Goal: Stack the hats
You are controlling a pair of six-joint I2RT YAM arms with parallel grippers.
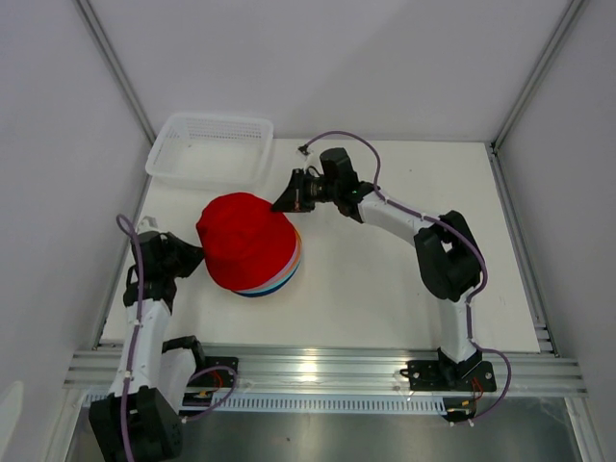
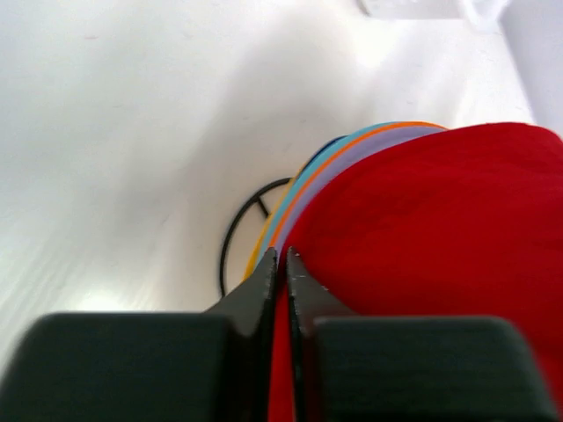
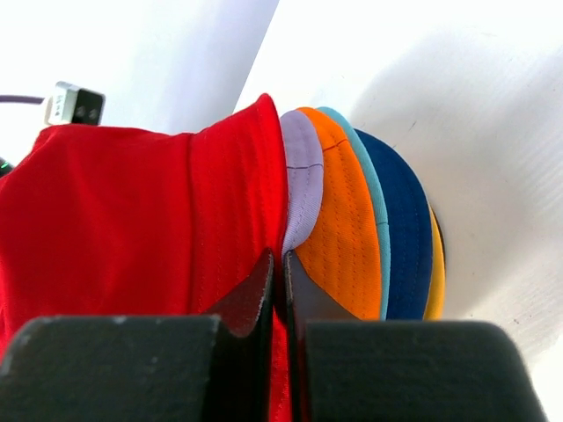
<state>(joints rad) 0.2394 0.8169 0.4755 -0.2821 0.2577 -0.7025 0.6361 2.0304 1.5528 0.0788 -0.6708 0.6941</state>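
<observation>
Brim of the red fabric bucket hat [image 1: 245,241] topping the stack: your left jaws and right jaws clamp opposite edges, the left jaws nearer the front.

A flat white rectangular counter [image 1: 385,289] forms the work surface. A plain white left wall panel [image 1: 58,192], rear wall panel [image 1: 337,58] and right wall panel [image 1: 577,212] enclose it. Slim grey aluminium frame posts run up the rear corners, one on the left [image 1: 116,67] and one on the right [image 1: 536,72]. A ribbed silver aluminium rail [image 1: 366,371] borders the near edge of the counter and carries a bright reflection. A dull grey metal sheet [image 1: 385,433] lies beyond the rail. Lighting is even and diffuse, and shadows on the counter are soft.
</observation>
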